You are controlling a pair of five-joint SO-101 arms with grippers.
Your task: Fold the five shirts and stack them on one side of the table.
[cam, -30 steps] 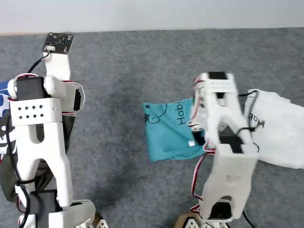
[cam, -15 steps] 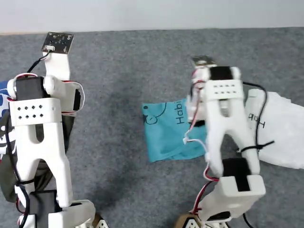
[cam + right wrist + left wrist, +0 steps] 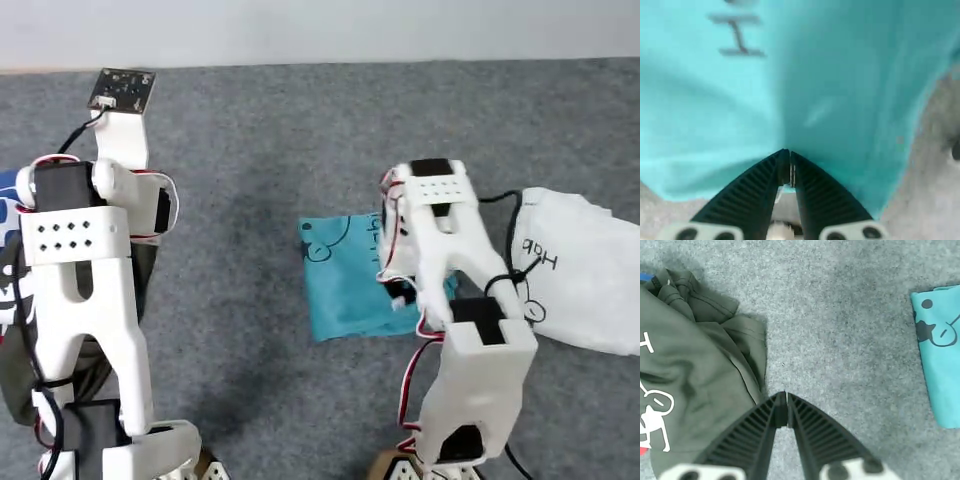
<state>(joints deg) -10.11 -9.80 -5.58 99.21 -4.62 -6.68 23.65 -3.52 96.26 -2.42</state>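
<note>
A teal shirt lies partly folded at the table's middle. In the right wrist view the teal shirt spreads under my right gripper, which is shut on nothing. The right arm covers the shirt's right part. A white shirt lies folded at the right. My left gripper is shut on nothing, well above bare table beside an olive shirt. The teal shirt lies farther off.
The left arm stands over the olive shirt at the table's left edge, with a blue patch of cloth beside it. Grey table lies bare between the arms and toward the back wall.
The right arm reached farther back, then swung left and pulled in over the teal shirt. The left arm has kept still.
</note>
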